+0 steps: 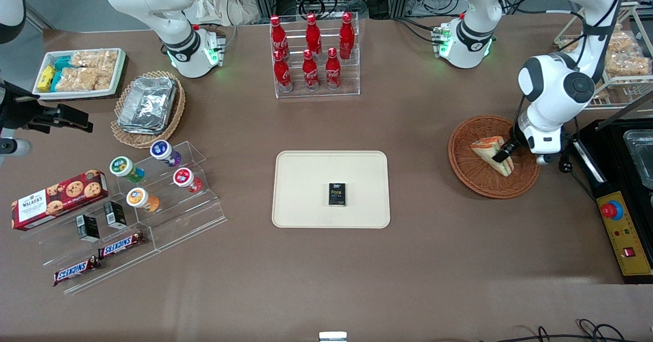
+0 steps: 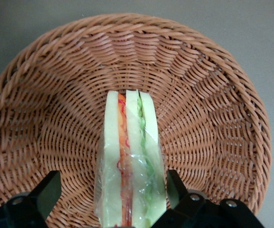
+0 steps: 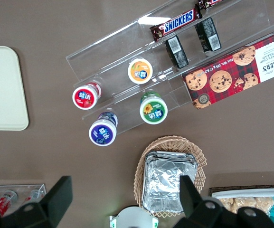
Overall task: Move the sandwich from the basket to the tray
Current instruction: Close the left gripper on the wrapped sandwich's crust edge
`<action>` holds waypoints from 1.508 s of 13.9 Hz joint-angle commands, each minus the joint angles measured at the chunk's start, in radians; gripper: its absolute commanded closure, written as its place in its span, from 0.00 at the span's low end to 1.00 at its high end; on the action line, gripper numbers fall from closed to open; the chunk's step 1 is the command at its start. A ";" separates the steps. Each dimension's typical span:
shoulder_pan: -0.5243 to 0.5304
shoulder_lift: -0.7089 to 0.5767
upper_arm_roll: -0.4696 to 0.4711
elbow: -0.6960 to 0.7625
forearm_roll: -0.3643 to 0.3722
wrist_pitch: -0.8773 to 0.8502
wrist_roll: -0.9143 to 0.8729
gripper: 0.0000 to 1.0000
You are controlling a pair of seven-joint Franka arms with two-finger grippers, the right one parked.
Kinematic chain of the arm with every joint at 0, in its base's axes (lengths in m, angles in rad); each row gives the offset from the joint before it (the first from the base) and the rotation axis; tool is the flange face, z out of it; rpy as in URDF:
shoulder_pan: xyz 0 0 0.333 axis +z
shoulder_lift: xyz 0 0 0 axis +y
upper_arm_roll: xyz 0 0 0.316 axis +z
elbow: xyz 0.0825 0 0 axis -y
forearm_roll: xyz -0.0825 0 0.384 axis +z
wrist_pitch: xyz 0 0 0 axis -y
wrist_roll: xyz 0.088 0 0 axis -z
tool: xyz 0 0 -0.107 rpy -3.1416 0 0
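Note:
The sandwich [image 1: 491,150], a plastic-wrapped triangular wedge, stands on edge in the round reddish-brown basket [image 1: 467,171] toward the working arm's end of the table. My left gripper [image 1: 506,154] is lowered into the basket, open, with its fingers on either side of the sandwich. In the left wrist view the sandwich [image 2: 129,156] stands between the jaws of the gripper [image 2: 113,176]. One finger [image 2: 174,183] is against the wrap and the other [image 2: 49,187] stands apart from it. The woven basket [image 2: 212,95] fills that view. The cream tray [image 1: 306,189] lies at the table's middle.
A small black box [image 1: 336,194] lies on the tray. A rack of red bottles [image 1: 312,51] stands farther from the camera than the tray. A black and yellow control box [image 1: 620,224] with a red button sits beside the basket. Snack stands [image 1: 153,199] lie toward the parked arm's end.

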 commanded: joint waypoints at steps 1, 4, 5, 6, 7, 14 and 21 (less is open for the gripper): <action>-0.021 -0.019 -0.010 -0.039 -0.043 0.047 0.003 0.01; -0.029 -0.016 -0.011 -0.046 -0.068 0.062 0.003 0.01; -0.038 -0.016 -0.011 -0.049 -0.068 0.071 0.003 0.03; -0.038 -0.014 -0.011 -0.051 -0.068 0.074 0.003 0.12; -0.040 -0.014 -0.011 -0.051 -0.068 0.078 0.003 0.37; -0.071 -0.022 -0.014 -0.045 -0.068 0.068 0.000 1.00; -0.212 -0.140 -0.019 0.012 -0.050 -0.062 0.021 1.00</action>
